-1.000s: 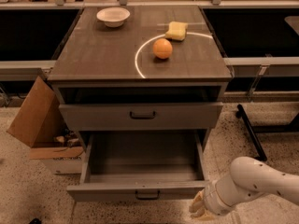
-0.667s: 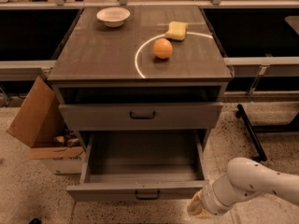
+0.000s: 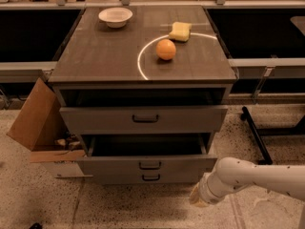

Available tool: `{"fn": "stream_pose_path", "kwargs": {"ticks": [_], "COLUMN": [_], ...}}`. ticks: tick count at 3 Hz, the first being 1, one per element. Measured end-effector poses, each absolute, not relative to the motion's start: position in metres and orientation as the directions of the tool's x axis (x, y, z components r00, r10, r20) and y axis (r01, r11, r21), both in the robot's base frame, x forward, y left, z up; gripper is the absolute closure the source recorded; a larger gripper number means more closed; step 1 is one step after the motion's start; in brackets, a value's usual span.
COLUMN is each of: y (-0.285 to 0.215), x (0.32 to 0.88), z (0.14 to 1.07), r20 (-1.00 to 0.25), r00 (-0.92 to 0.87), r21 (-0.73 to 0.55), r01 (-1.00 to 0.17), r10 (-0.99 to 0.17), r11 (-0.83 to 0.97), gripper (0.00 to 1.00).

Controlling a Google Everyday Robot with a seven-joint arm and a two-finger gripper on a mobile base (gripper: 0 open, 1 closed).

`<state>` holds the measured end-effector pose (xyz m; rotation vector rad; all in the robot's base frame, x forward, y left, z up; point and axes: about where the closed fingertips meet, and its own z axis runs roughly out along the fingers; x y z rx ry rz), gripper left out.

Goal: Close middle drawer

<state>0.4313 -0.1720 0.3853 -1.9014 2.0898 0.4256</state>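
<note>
The grey cabinet (image 3: 143, 66) has three drawers. The middle drawer (image 3: 114, 166), with a small dark bar handle (image 3: 150, 165), is pushed partly in; a broad dark strip of its inside shows above its front. The top drawer (image 3: 143, 119) sticks out a little. The lowest drawer front (image 3: 151, 177) sits just under the middle one. My gripper (image 3: 196, 198), at the end of the white arm (image 3: 252, 178), is low at the right, just in front of the cabinet's lower right corner and beside the middle drawer's front.
On the cabinet top lie a white bowl (image 3: 115, 16), an orange (image 3: 166, 49) and a yellow sponge (image 3: 180, 31). An open cardboard box (image 3: 35, 123) leans at the cabinet's left. A black bar (image 3: 255, 133) lies on the floor to the right.
The middle drawer, wide open before, has slid back into the cabinet but is still partly open. My arm has moved in toward the cabinet with it.
</note>
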Motion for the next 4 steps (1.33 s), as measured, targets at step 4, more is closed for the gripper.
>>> {"fn": "stream_pose_path", "kwargs": {"ticks": [4], "y": [-0.202], "x": [0.523], "z": [0.350], "r20": [-0.434], "r00": [-0.096], "r21": [-0.084], "r01": [-0.986], "r10": [-0.896], "r11": [0.146], "gripper": [1.00]}}
